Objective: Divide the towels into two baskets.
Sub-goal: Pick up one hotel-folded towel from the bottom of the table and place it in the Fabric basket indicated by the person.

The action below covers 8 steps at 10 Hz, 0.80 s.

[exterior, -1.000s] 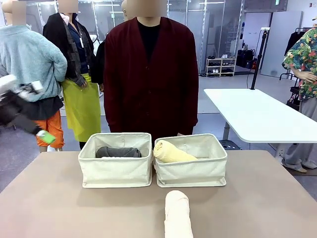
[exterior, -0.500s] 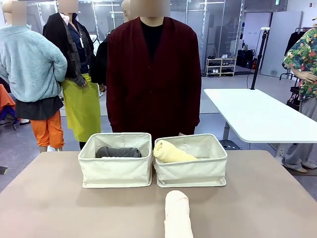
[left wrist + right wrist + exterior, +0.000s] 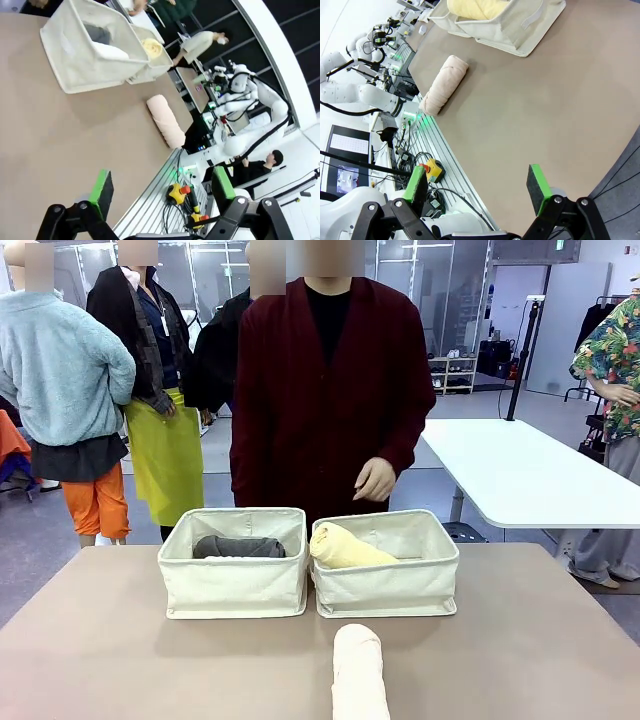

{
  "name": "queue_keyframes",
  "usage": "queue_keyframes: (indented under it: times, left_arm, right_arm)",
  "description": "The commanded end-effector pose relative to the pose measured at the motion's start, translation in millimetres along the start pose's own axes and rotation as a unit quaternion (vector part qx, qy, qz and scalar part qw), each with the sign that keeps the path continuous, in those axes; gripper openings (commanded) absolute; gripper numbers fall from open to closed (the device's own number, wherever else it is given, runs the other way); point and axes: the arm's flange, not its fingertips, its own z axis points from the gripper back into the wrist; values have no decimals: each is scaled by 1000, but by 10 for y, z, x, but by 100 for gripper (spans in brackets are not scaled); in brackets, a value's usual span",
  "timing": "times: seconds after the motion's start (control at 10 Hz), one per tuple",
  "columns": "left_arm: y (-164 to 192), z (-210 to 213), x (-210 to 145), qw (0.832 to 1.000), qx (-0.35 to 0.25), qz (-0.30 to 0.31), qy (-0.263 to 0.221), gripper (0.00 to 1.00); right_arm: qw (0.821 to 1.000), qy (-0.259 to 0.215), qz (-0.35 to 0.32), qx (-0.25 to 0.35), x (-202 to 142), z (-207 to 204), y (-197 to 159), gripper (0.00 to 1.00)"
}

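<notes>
The left gripper (image 3: 162, 192) hangs with its jaws spread wide and nothing between the green pads. The right gripper (image 3: 477, 186) is likewise spread and empty. Both hover by the robot's edge of the table (image 3: 120, 640), well apart from the cream towel (image 3: 359, 672), which lies ahead of each claw in its wrist view.

The cream towel rests flat on the smooth tan top. Its long axis runs from the robot's edge toward the person, a little to the robot's right of centre. I judge the right arm slightly nearer, though not by much. Either claw would have to close across the roll, not along it.

Just beyond the cream towel's far end stands the right basket (image 3: 385, 585), holding the pale yellow towel (image 3: 345, 548). Beyond the cream towel and to its left, the left basket (image 3: 235, 580) holds the dark grey towel (image 3: 238, 547). Farther beyond, the person's hand (image 3: 375, 480) hangs above the baskets, touching nothing. Bare tabletop flanks the cream towel on both sides, leaving room for fingers.
</notes>
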Motion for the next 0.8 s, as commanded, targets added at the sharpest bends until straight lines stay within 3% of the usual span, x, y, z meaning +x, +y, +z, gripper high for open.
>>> queue_keyframes:
  times: [0.0,0.3,0.4,0.7]
  left_arm:
    - [-124,183,105,1000,10,4,-17,100]
    - [-121,59,441,999,40,-23,3,100]
    - [-107,209,149,1000,23,-8,-9,100]
    - [-107,209,149,1000,23,-8,-9,100]
  right_arm:
    - [1000,4,0,-7,-27,-25,42,100]
    - [1000,4,0,-7,-27,-25,42,100]
    - [1000,4,0,-7,-27,-25,42,100]
    - [1000,4,0,-7,-27,-25,42,100]
